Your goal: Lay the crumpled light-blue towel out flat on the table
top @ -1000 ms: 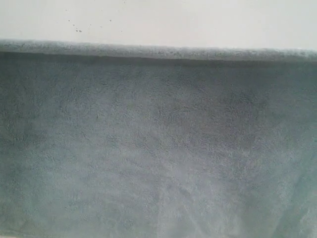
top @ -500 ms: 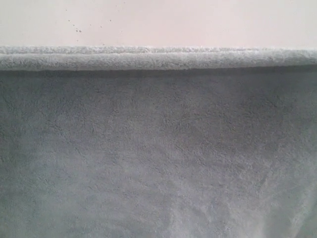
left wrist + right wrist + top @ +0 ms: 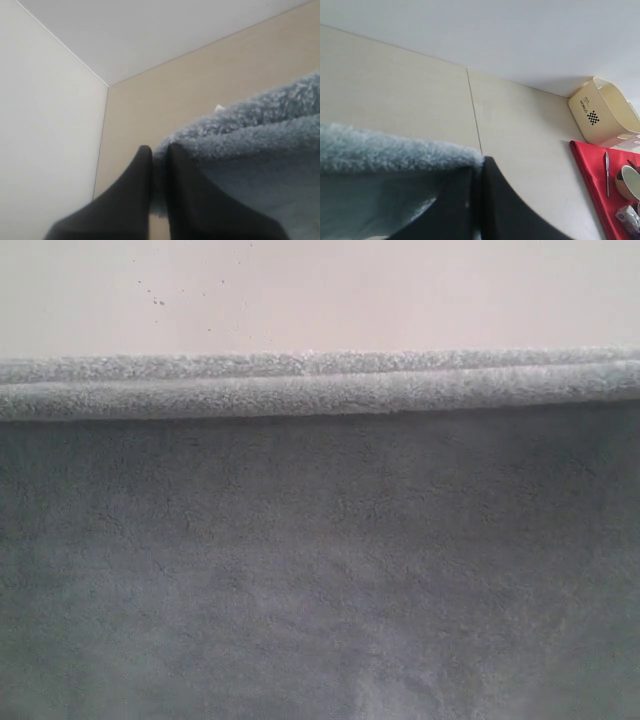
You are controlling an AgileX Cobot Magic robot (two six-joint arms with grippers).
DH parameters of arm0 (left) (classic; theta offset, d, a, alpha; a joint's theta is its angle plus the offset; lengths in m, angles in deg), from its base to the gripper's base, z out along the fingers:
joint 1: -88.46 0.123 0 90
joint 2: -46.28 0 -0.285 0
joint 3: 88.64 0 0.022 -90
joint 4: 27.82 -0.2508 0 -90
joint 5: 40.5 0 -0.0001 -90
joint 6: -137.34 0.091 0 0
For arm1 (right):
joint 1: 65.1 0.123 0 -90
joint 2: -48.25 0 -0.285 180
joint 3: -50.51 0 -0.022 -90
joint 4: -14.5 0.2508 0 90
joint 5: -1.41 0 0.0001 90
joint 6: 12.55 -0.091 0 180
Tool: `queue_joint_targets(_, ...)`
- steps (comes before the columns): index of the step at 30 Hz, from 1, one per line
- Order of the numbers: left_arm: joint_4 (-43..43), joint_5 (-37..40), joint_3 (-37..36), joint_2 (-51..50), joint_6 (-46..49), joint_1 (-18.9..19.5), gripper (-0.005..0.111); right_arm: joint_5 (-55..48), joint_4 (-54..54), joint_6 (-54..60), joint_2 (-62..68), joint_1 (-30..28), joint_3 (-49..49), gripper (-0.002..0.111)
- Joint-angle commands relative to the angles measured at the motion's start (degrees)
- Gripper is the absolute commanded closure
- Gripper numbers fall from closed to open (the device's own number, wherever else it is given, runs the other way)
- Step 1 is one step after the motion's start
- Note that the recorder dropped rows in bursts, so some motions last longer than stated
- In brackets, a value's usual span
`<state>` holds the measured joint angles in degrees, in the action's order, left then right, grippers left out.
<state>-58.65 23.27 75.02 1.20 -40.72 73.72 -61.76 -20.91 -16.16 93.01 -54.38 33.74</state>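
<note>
Where the pale beige table point(image 3: 395, 85) meets the plain white wall point(image 3: 50, 125) at its far edge, I see a cream box point(image 3: 607, 112) printed with what reads as "WORLD" beside a checkered square, and a red cloth point(image 3: 592, 175) just beside it. The towel point(image 3: 320, 560) is stretched over the table between my two tools, long axis running side to side, its doubled top hem level across the exterior view; a small white label point(image 3: 219, 107) shows near the left corner, print unreadable. Left gripper point(image 3: 159, 155) and right gripper point(image 3: 477, 172) are each pinched narrow on a top corner of it.
</note>
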Motion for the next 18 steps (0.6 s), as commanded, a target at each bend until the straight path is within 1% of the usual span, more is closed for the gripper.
queue_joint_targets(1,-4.6,3.2,-0.2,1.1,0.0,0.1,0.103,-2.9,-4.4,0.0,-2.0,0.2,-0.2,0.108)
queue_joint_targets(5,-3.9,5.7,-0.2,2.0,0.0,-0.1,0.103,-6.4,-5.0,0.3,-2.5,2.0,-0.2,0.108)
queue_joint_targets(9,-4.1,6.2,-0.2,2.8,0.4,-2.4,0.103,-6.8,-6.4,0.6,-2.5,4.5,-0.2,0.108)
queue_joint_targets(13,-7.3,6.2,-0.3,2.9,0.4,-4.6,0.103,-6.8,-10.0,0.6,-2.5,6.0,-0.2,0.108)
queue_joint_targets(18,-7.6,6.2,-0.3,2.3,0.7,-4.6,0.103,-6.8,-11.9,0.8,-2.5,6.0,-0.2,0.108)
